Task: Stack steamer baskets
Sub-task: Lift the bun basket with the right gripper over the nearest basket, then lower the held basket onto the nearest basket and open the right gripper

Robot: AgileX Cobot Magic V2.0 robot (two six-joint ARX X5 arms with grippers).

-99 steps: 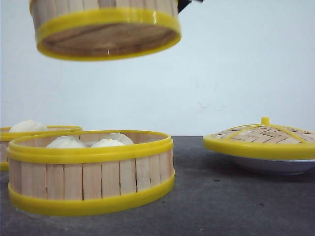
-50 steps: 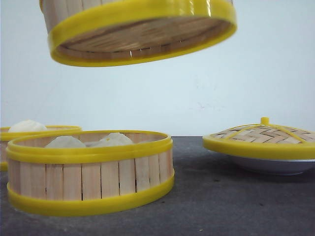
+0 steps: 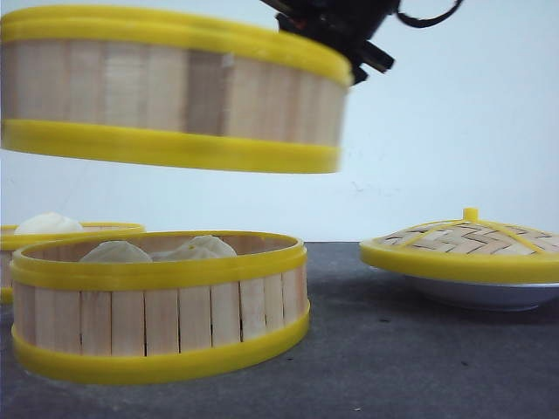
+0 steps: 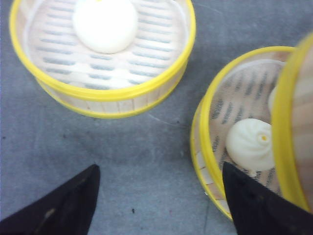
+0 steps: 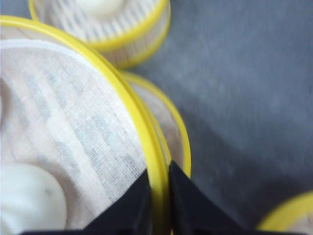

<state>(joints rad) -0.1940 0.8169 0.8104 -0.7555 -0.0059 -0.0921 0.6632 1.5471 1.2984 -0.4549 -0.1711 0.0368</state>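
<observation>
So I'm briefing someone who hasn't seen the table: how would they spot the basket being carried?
Start at the dark table, where one steamer basket stands near the front and another sits behind it on the left. The carried basket hangs in the air above the front one, its rim pinched by the right gripper; it alone touches nothing below.

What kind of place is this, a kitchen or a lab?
Probably a staged test bench, not a kitchen: round wooden-slat steamer baskets with yellow rims holding white buns sit on a bare dark grey tabletop before a blank white wall.
</observation>
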